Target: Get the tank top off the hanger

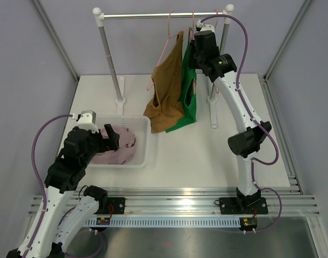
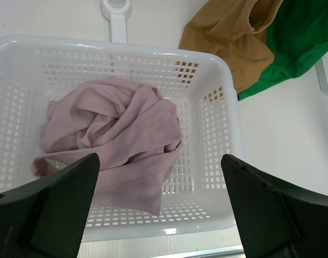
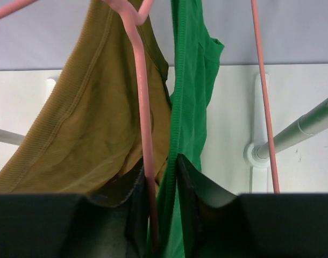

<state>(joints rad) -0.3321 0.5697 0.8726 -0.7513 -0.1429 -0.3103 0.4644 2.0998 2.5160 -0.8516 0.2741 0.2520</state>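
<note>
Left tool (image 2: 159,161) hovers well above a white perforated plastic basket (image 2: 223,107) at the near left of the white worktop (image 1: 207,156). Its jaws are spread wide with nothing between them. A crumpled mauve cloth (image 2: 121,129) lies inside the basket, right under the fingers.

Further back, an ochre ribbed tank top (image 1: 166,91) hangs down with its hem bunched on the worktop just beside the basket's far right corner. The green tank top (image 1: 189,102) hangs touching it on the right side, and its hem is also down on the worktop. Both hang from the far metal clothes rail on white posts (image 1: 142,16).

Right tool (image 3: 159,164) is raised at the top of the garments, just under the rail, with its jaws narrowed to a slim gap. The arm of a pink plastic hanger (image 3: 140,97) and the ribbed strap edge of the green tank top both run down between the fingers (image 3: 185,183). They look to be in contact, but whether it is a firm pinch I cannot tell. A second thin pink rod (image 3: 263,97) hangs off to the right, outside the fingers.
</note>
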